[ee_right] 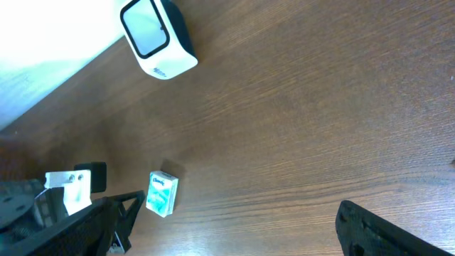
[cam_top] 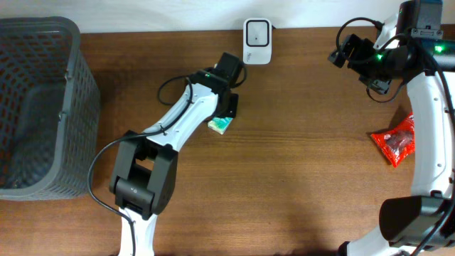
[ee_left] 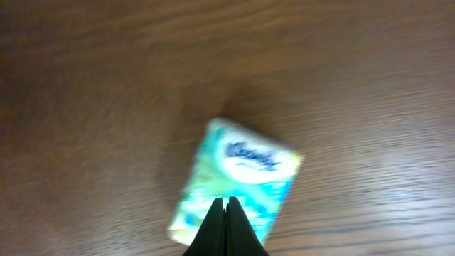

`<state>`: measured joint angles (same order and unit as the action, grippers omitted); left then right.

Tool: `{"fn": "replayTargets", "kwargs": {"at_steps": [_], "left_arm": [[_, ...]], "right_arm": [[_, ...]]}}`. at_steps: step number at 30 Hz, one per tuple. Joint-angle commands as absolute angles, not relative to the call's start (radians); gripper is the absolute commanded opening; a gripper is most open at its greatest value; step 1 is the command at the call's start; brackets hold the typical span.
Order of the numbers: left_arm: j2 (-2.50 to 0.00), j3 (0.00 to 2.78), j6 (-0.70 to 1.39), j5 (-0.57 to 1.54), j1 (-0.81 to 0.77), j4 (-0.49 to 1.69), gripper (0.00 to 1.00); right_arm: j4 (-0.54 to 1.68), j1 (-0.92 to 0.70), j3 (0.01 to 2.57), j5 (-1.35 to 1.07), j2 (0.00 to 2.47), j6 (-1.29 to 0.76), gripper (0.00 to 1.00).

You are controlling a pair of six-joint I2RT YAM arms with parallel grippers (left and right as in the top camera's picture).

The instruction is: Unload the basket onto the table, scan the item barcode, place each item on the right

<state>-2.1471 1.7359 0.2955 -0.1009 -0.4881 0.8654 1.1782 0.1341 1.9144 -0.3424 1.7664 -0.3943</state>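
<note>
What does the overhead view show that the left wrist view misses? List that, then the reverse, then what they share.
Only overhead: the grey basket, the white scanner, the red packet and the right arm. Only left wrist: the Kleenex logo on the tissue pack, and the left gripper shut, its tips over the pack's near edge. Both: the tissue pack lying on the wooden table.
</note>
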Motion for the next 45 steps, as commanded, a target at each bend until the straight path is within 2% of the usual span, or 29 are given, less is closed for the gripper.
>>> {"fn": "replayTargets", "kwargs": {"at_steps": [1, 9, 28, 39, 45], "left_arm": [[-2.134, 1.655, 0.302, -0.074, -0.491, 0.825, 0.0], [-2.135, 1.616, 0.302, 0.041, -0.499, 0.73, 0.0], [-2.139, 1.616, 0.302, -0.074, -0.509, 0.735, 0.0], [-2.206, 1.584, 0.326, 0.096, -0.528, 0.742, 0.0], [-2.207, 1.584, 0.329, 0.109, -0.53, 0.741, 0.0]], "right_arm": [[1.178, 0.131, 1.917, -0.344, 1.771, -0.401, 0.98], [1.178, 0.131, 1.917, -0.344, 1.771, -0.401, 0.98], [1.178, 0.131, 1.917, -0.344, 1.771, -0.401, 0.98], [1.178, 0.131, 1.917, -0.344, 1.771, -0.401, 0.98], [1.178, 0.131, 1.917, -0.344, 1.771, -0.401, 0.98]]}}
